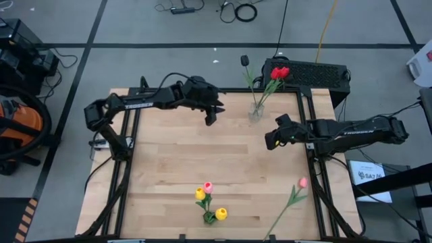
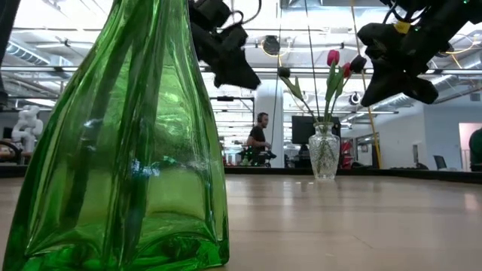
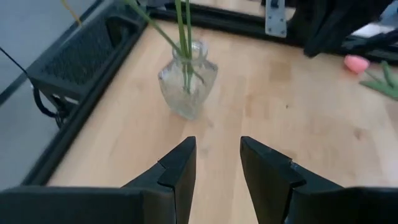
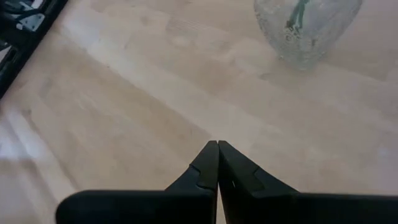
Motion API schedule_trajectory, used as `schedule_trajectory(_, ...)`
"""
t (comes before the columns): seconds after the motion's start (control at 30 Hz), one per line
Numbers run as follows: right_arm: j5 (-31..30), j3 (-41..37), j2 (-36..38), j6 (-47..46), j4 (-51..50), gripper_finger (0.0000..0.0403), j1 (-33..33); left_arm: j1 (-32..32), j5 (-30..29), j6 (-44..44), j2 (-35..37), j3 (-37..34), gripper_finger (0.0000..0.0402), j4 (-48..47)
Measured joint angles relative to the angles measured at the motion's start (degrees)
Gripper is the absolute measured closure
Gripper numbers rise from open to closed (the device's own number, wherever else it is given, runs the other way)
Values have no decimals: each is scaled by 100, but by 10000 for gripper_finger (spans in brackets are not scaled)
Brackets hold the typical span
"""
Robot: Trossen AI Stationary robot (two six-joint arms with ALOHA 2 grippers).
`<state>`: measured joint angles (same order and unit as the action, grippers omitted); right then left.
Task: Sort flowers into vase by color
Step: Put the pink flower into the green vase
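Two vases stood on the wooden table (image 1: 169, 162). A clear glass vase (image 1: 256, 111) sat near the far edge, a little right of the middle, and it held three tulips (image 1: 277, 73) on long thin green stems: two red heads close together leaning to the right, and one black head (image 1: 245, 61) leaning to the left. In the low view the same clear vase (image 2: 324, 150) showed in the distance with its stems rising upright and fanning out at the top. A green glass vase (image 2: 120, 143) stood at the near edge, filling the left of the low view; from above it showed only as a small green shape with a pink tulip (image 1: 208, 187) and two yellow tulips (image 1: 200, 194) in it. One more pink tulip (image 1: 303, 182) lay flat on the table at the near right, its stem and leaves running toward the near edge.

The left gripper (image 1: 211, 116) hovered above the far part of the table, just left of the clear vase, its fingers (image 3: 180, 171) parted and empty. The right gripper (image 1: 271, 140) hung over the table to the right of the clear vase and nearer than it, its fingers (image 4: 208, 165) pressed tightly together with nothing between them.

A person sat in the room beyond the table.
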<state>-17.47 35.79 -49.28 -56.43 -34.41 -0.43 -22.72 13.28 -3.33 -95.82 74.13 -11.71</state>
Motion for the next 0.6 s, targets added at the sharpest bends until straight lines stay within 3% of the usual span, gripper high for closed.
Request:
schedule_trajectory(0.3, 289, 332, -212, -428, -355, 403, 58, -13, -27, -136, 1162, -43, 269, -656)
schedule_trajectory(0.6, 285, 2332, -1653, -1141, -2806, 403, 567, 25, -335, 300, 2537, -1469, 269, -372)
